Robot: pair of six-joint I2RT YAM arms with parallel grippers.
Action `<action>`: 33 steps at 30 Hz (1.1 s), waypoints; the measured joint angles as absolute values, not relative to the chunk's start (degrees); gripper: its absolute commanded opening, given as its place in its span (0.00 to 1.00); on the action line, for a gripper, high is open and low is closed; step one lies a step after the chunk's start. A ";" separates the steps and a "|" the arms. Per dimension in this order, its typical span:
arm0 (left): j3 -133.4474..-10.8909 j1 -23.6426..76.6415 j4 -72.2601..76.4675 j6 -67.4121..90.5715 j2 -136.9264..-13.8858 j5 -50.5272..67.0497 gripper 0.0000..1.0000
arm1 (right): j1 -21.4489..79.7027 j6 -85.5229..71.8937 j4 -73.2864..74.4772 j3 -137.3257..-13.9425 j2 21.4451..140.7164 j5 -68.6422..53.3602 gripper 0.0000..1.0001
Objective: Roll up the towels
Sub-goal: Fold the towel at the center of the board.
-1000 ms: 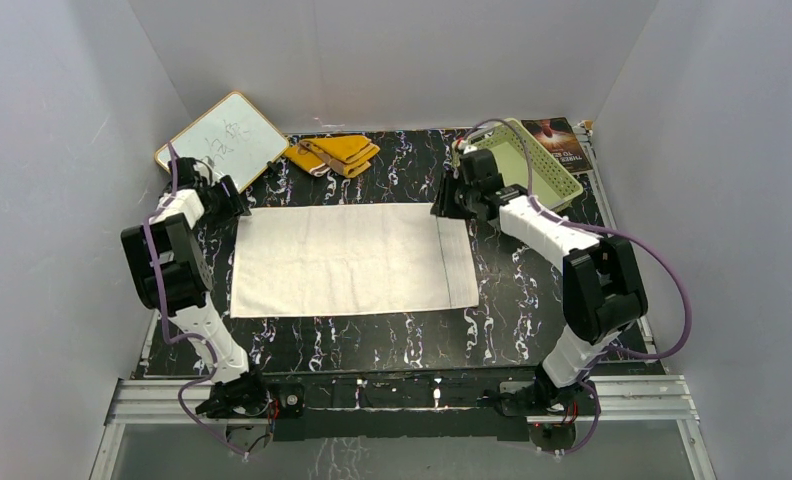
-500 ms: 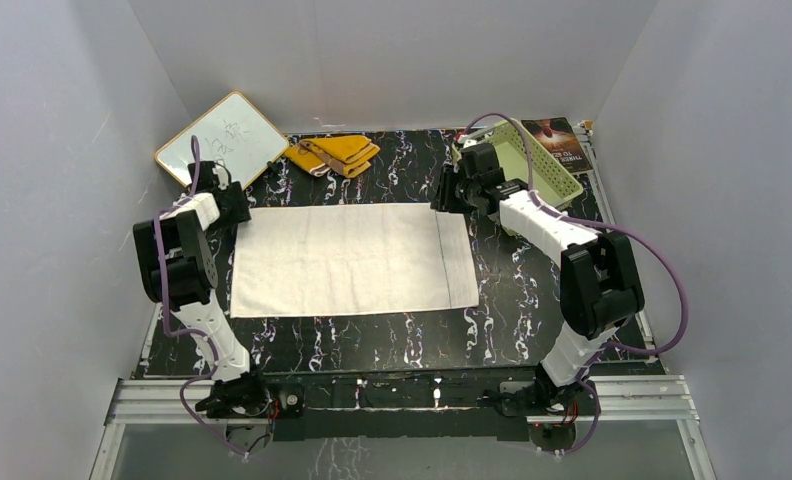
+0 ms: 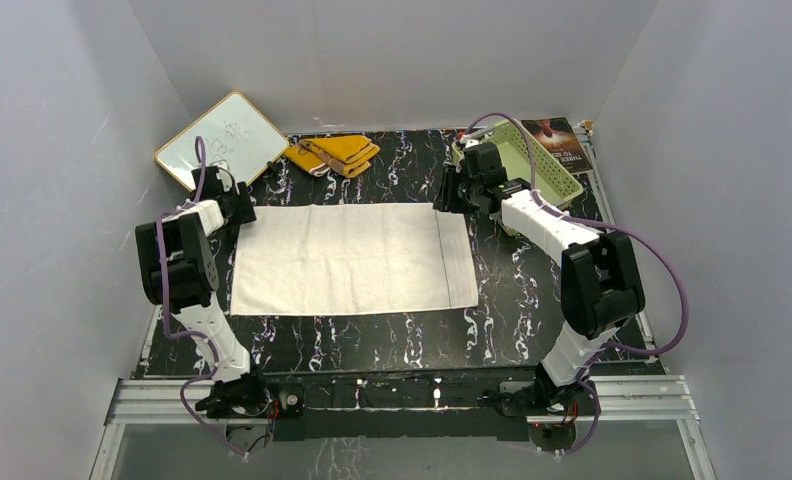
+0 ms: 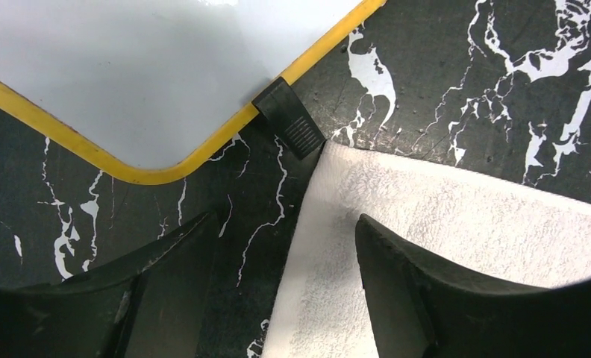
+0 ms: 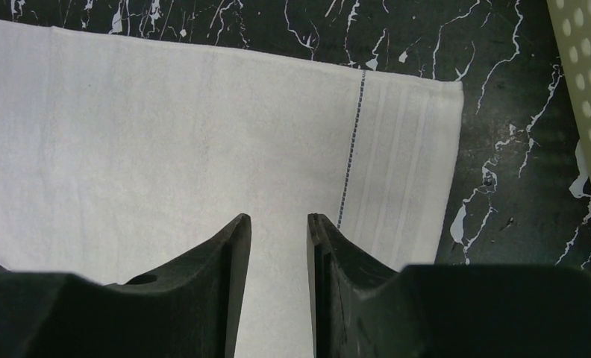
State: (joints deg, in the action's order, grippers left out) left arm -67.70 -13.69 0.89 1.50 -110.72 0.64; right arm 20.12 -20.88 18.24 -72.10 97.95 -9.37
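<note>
Since one second ago, the left arm has drawn its elbow in and lowered the left gripper [image 3: 240, 200] at the far left corner of the cream-white towel [image 3: 352, 258]; the right arm moved only slightly, and the towel did not move. It lies spread flat in the middle of the table [image 3: 372, 335]. The mustard towel [image 3: 337, 153] lies folded at the far edge, between the white board [image 3: 222, 135] and the green basket [image 3: 532, 160]. The left gripper's jaws stand apart over the towel's left edge and hold nothing. The right gripper [image 3: 444, 200] hangs over the far edge near the blue stripe [image 5: 350, 160], its jaws narrowly apart and empty. I judge the cloth light, soft and limp: one pinched corner would lift alone. Better to take both corners of the far long edge, pressing down to the table.
</note>
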 measured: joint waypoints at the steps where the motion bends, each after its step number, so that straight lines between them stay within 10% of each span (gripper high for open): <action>1: -67.22 -13.69 1.41 1.61 -110.52 0.84 0.66 | 20.12 -20.88 18.24 -72.12 97.95 -9.47 0.32; 17: -65.69 -13.80 5.82 5.41 -110.28 2.98 0.64 | 20.12 -20.88 18.24 -72.10 97.91 -10.79 0.31; 23: -66.41 -13.80 6.76 4.91 -111.33 2.28 0.48 | 20.12 -20.88 18.22 -72.10 97.91 -10.92 0.31; 29: -67.07 -13.80 7.49 3.27 -112.36 0.58 0.03 | 20.12 -20.86 18.22 -72.10 97.91 -10.90 0.31; 33: -67.88 -13.13 7.20 3.38 -112.95 1.23 0.00 | 20.12 -20.60 18.22 -72.10 97.93 -10.52 0.31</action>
